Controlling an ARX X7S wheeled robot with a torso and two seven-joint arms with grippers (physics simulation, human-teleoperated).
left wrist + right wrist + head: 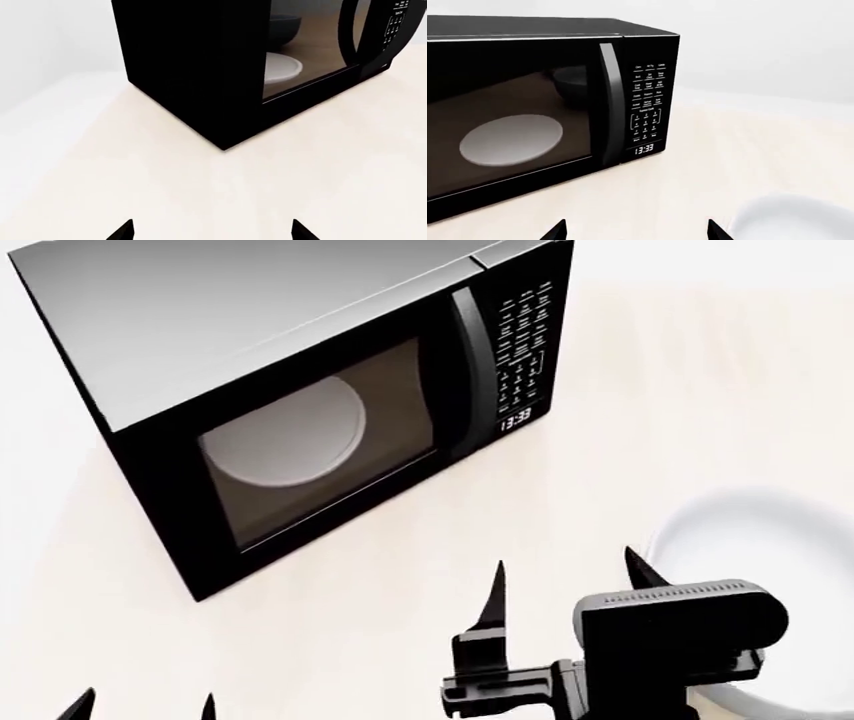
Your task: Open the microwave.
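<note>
The microwave is black with a grey top, white keypad lettering and white turntable; at 4 o'clock, a white bowl on a cream counter.

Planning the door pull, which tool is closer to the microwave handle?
Right. The right tool sits just below the handle, open; the left tool is off toward the microwave's hinge side.

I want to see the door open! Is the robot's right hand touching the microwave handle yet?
Apart. In the head view, bare counter lies between the right gripper and the microwave's handle; the right wrist view shows the handle well ahead of its open fingers.
</note>
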